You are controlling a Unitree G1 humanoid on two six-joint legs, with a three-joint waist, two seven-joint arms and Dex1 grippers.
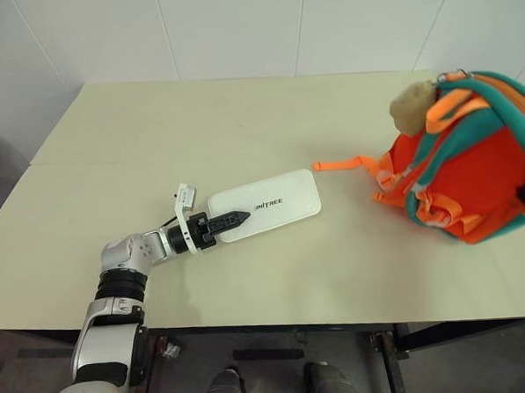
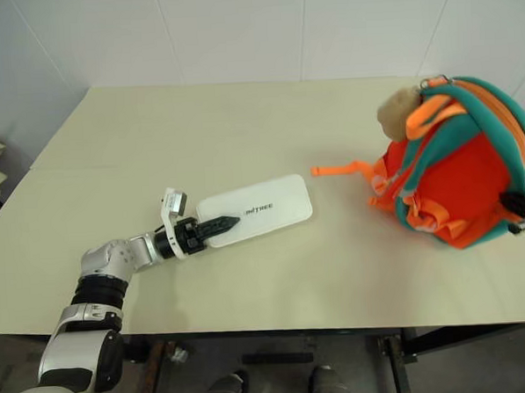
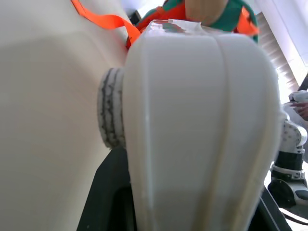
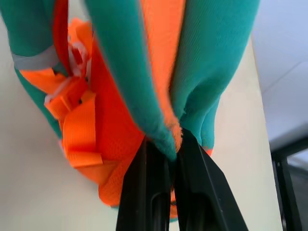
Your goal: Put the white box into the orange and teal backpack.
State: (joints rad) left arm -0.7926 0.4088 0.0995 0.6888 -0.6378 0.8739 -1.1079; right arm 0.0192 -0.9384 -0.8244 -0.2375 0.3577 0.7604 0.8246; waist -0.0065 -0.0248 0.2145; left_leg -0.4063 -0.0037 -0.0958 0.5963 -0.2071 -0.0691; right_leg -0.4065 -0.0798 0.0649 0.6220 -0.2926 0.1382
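Note:
The white box (image 1: 272, 203) lies flat near the middle of the table, its dark lettering facing up. My left gripper (image 1: 237, 219) is shut on the box's near left end, one black finger lying over its top. The left wrist view has the white box (image 3: 202, 125) close up between the two fingers. The orange and teal backpack (image 1: 473, 177) stands at the right side of the table, with a beige plush piece (image 1: 414, 105) at its top. My right gripper (image 4: 172, 144) is shut on the backpack's teal and orange edge, at the far right side of the bag (image 2: 515, 204).
An orange webbing strap (image 1: 344, 164) trails from the backpack across the table (image 1: 153, 123) toward the box. The table's front edge runs just below my left arm. White wall panels stand behind the table.

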